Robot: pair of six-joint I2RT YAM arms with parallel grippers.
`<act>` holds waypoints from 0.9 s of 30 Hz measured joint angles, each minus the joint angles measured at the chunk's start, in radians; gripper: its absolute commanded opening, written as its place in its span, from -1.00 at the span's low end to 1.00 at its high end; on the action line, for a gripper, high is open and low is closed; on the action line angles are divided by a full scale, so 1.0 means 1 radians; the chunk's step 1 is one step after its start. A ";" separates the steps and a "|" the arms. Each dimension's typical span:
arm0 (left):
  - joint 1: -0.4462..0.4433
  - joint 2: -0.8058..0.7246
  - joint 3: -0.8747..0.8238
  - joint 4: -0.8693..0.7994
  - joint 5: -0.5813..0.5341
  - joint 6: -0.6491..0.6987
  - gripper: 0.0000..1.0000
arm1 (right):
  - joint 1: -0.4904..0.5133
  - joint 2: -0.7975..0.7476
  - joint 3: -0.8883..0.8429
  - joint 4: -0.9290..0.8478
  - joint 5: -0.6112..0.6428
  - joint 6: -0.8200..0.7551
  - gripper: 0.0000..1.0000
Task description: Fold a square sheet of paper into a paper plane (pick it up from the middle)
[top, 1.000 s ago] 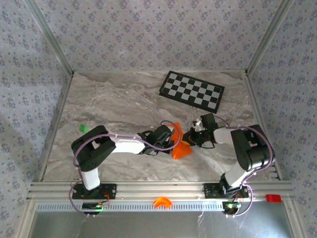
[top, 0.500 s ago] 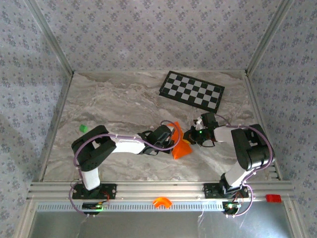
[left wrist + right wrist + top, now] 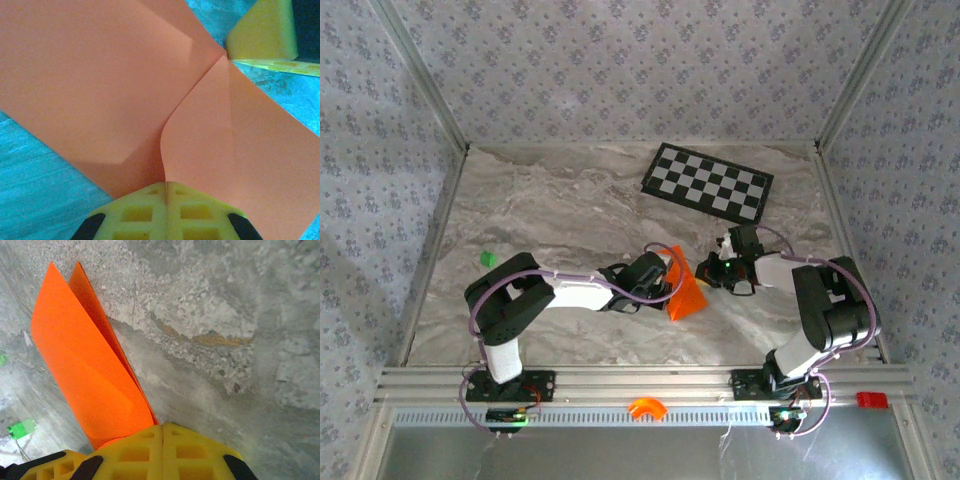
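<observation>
orange creased square sheet of paper (image 3: 686,296) stands tented on the grey marble table (image 3: 550,230), its ridge running from the left gripper (image 3: 166,187), pinched on one end, to the right gripper (image 3: 162,429), clamping the other.

Open desk (image 3: 550,210) at 11 o'clock of the square sheet of paper (image 3: 686,297); checkerboard (image 3: 708,183) blocks 12, green piece (image 3: 488,258) sits at 9.

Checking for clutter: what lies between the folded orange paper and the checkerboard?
Bare grey marbled tabletop, seen in the top view, between the folded bright orange paper sheet and the flat black-and-white checkerboard.
</observation>
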State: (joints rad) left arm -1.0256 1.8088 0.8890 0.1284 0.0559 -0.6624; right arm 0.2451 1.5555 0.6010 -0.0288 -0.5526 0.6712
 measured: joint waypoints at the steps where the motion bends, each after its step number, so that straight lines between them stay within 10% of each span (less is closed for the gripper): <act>1: 0.000 0.000 0.000 -0.001 0.000 0.000 -0.96 | 0.000 -0.011 0.000 -0.010 0.008 0.000 -1.00; 27: 0.000 0.006 0.018 -0.027 0.001 0.019 -0.90 | 0.122 -0.003 -0.046 0.038 -0.061 0.001 -1.00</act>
State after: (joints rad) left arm -1.0256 1.8145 0.9073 0.1013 0.0566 -0.6437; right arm 0.3676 1.5520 0.5549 0.0093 -0.6132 0.6720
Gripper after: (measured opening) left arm 0.052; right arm 0.052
